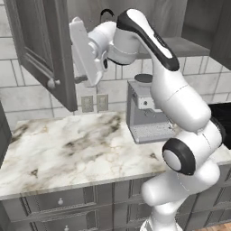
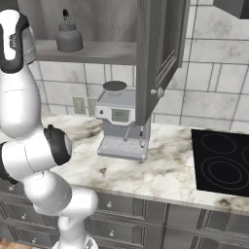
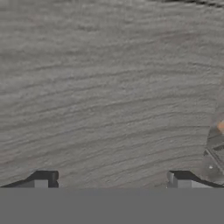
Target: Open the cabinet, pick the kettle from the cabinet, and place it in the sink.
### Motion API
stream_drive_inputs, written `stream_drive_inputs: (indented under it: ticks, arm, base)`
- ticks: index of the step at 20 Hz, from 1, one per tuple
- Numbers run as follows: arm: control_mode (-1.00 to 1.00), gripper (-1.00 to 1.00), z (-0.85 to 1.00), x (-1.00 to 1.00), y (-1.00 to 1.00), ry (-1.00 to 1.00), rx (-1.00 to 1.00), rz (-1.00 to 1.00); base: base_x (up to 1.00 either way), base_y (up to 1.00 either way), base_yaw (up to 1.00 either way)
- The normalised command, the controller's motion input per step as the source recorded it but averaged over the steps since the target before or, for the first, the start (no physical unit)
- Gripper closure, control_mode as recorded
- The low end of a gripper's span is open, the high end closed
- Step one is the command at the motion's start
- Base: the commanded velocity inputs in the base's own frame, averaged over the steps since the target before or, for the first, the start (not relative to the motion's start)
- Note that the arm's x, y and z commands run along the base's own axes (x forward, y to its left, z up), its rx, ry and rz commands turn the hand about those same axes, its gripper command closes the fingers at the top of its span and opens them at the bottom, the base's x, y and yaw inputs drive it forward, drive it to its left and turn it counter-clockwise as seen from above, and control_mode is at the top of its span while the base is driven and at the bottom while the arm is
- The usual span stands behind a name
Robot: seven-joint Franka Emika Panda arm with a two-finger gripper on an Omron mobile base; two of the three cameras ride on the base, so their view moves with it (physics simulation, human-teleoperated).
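Fingers (image 3: pixel 112 181) stand spread wide with nothing between them, and the hand view along them looks at grey-brown wood grain from very close. In the left base view the hand (image 1: pixel 85 53) is raised to shelf height, just beside the open left door (image 1: pixel 43 49) of the cabinet, and it seems to point toward that door rather than into the cabinet.

Taking the coffee machine (image 2: pixel 121 124) on the marble surface (image 2: pixel 160 170) as the landmark: the hand is above it and to its left. Farther back, the kettle (image 2: pixel 68 35) sits upright on the cabinet shelf (image 2: pixel 97 52), also above the machine and a little left of it, behind the arm's upper joint as the left base view shows it, where its arched handle (image 1: pixel 106 13) peeks over the arm.

So the kettle lies deeper in the cabinet and off to the hand's side, not ahead of the fingers. My judgement is that the wrist must turn toward the shelf before reaching; the arched handle on top looks the likeliest hold.

The right door (image 2: pixel 158 53) is open too, but the left one is only partly open and still has to be pushed wider.
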Motion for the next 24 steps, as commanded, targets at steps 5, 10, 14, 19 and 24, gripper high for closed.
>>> stream_drive_inputs:
  ticks: [5,10,14,19,24]
  arm:
    - [-1.00,-1.00,-0.03,-0.09,0.48,-0.21,0.00,0.05]
    - [-1.00,-1.00,-0.08,-0.10,0.48,-0.25,0.00,0.00]
    - [-1.00,-1.00,-0.18,-0.07,0.49,-0.27,0.00,-0.01]
    - [-1.00,-1.00,-0.20,-0.04,0.28,-0.26,0.01,-0.04]
    - [-1.00,-1.00,-0.16,0.00,0.08,-0.21,0.14,-0.12]
  base:
    - [0.00,0.00,0.00]
    - [0.00,0.00,0.00]
    - [0.00,0.00,0.00]
    - [0.00,0.00,0.00]
    - [0.00,0.00,0.00]
